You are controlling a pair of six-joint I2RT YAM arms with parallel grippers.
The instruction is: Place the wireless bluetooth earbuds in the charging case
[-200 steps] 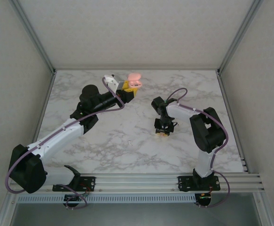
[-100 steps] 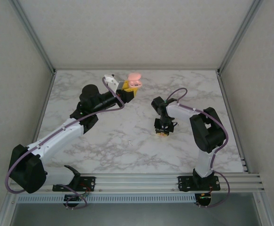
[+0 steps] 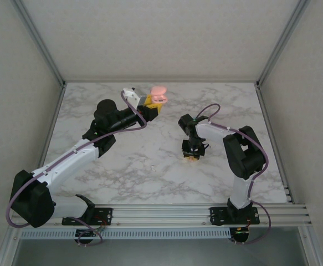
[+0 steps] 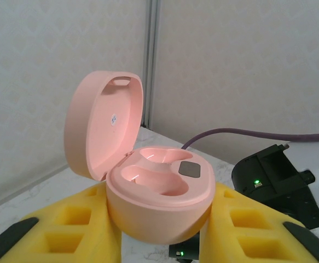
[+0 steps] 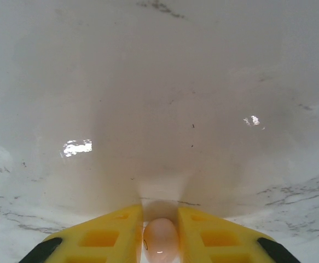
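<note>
A pale pink charging case point(image 4: 159, 200) with its lid up is held off the table at the back, and my left gripper point(image 3: 150, 106) is shut on its rounded body. Both wells point(image 4: 159, 178) inside it look empty. In the top view the case point(image 3: 159, 95) shows above the yellow fingers point(image 4: 71, 230). My right gripper point(image 3: 191, 155) points down at the marble table point(image 3: 150, 166) right of centre. A pale pink earbud point(image 5: 160, 239) sits pinched between its yellow fingers point(image 5: 104, 241), just above the tabletop. No teal earbud is in sight.
A tiny white speck point(image 3: 151, 165) lies on the marble near the middle. Aluminium frame posts point(image 3: 39, 44) and pale walls close in the table on three sides. The right arm's purple cable point(image 4: 247, 134) loops behind the case.
The right gripper has closed very slightly at the table with the earbud. The left arm and the case hold still.
</note>
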